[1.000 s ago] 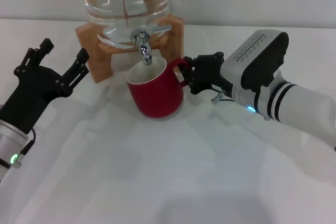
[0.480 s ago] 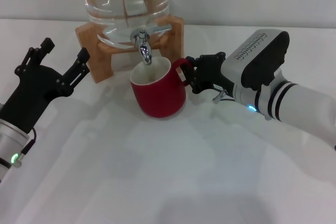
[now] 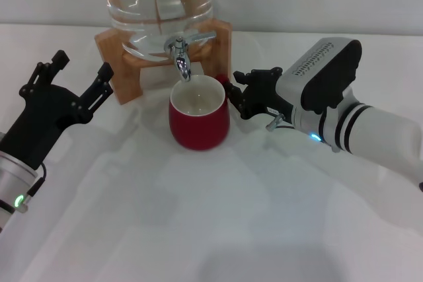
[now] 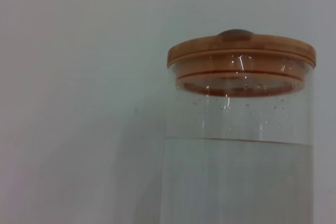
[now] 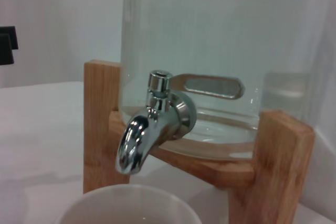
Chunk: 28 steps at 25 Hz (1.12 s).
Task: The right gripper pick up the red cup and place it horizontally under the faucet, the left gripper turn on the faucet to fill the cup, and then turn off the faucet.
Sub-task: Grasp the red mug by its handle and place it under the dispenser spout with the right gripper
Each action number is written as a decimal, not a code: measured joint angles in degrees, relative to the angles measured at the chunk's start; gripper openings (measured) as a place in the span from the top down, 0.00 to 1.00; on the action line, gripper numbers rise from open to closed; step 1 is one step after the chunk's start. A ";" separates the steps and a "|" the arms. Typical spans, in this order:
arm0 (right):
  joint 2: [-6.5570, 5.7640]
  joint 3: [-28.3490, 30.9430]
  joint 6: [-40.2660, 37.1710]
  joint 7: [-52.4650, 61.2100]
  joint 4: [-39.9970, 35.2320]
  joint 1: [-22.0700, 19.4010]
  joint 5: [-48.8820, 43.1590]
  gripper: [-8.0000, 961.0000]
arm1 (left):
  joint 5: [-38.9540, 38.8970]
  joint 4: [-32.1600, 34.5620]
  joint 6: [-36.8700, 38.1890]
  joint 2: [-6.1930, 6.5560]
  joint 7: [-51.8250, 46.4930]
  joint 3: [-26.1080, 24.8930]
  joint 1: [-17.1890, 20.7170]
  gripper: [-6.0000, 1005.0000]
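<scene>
Head view: red cup point(image 3: 199, 120), upright on the white table point(image 3: 198, 229), mouth directly below the chrome faucet point(image 3: 181, 57) of the glass jar point(image 3: 158, 4) in its wooden stand point(image 3: 122, 74). Right gripper point(image 3: 239, 97) beside the cup's handle side, prongs at the handle; grasp cannot be told. Left gripper point(image 3: 73, 77) well apart, prongs spread, holding nothing.

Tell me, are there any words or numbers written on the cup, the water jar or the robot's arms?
None can be read in any view.
The red cup: plain, no writing.
The glass jar and its wooden lid: no label.
The faucet: bare chrome.
The wooden stand: unmarked.
The left tool: no visible lettering; the right tool: a small white label, its print too small to read.
</scene>
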 joint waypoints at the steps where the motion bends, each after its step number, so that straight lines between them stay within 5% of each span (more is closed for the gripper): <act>1: 0.00 0.06 0.19 0.01 0.14 0.00 0.00 0.75 | -0.01 -0.06 0.00 0.00 0.00 -0.01 -0.10 0.13; 28: 0.00 0.43 0.98 0.46 1.25 0.03 -0.37 0.74 | -0.09 -0.17 -0.20 0.00 0.00 -0.03 -0.11 0.13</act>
